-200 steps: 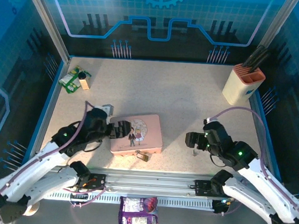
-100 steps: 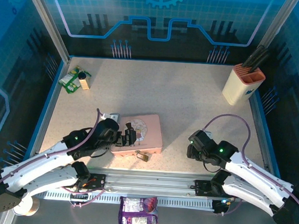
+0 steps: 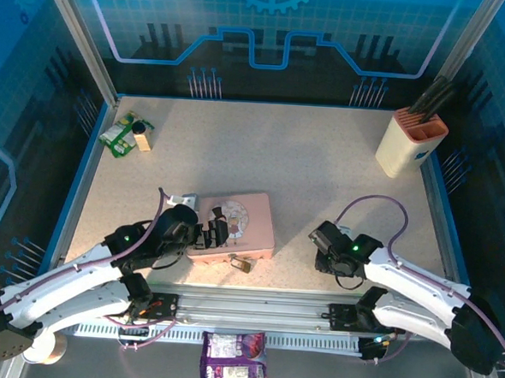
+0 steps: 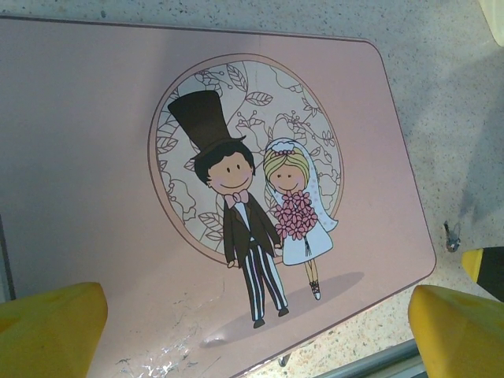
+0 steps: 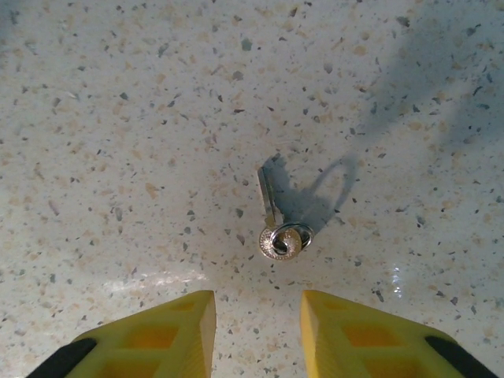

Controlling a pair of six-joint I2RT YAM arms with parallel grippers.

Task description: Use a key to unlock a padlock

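Nudged slightly left since half a second before, the right gripper (image 5: 256,319) hung, jaws parted and empty, just short of the tiny grey-silver metal key (image 5: 272,213). The key lay on the speckled table (image 5: 118,118), blade pointing away from that gripper. The left gripper (image 4: 252,331) gaped empty over the pink rectangular cartoon tin (image 4: 94,157).

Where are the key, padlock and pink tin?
key (image 5: 270,198), right wrist view, on its blade.
padlock (image 3: 242,263), top external view, on its brass body.
pink tin (image 4: 87,142), left wrist view, on its plain lid.

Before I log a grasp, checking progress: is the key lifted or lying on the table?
Lying flat: the key rests on the table, the right gripper open and short of it, not touching.
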